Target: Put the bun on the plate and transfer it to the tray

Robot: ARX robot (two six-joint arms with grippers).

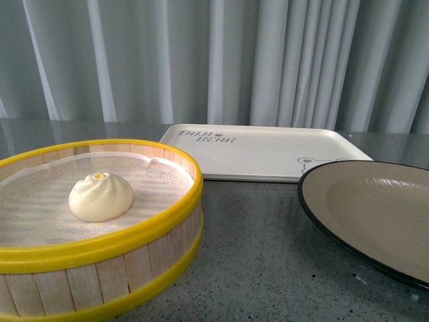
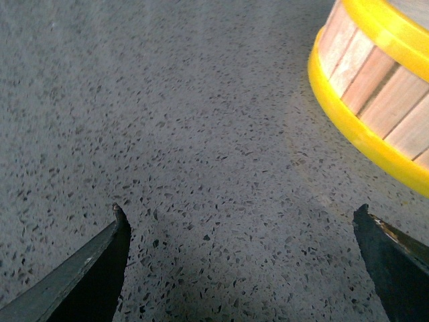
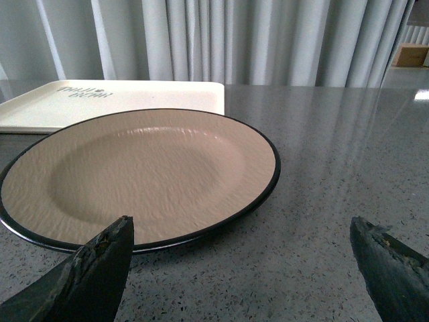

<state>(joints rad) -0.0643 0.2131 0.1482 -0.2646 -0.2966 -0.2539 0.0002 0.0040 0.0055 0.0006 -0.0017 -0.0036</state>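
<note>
Left wrist view: the left gripper spreads wide, empty, above the counter near the basket; the right gripper, equally wide and empty, faces the plate.

You have one cream-white pleated bun, upright with a yellow dot at its peak, on the mesh inside the yellow-rimmed steamer basket. Your taupe, black-rimmed plate lies flat on the counter at right. The cream lettered tray lies just behind it.
</note>
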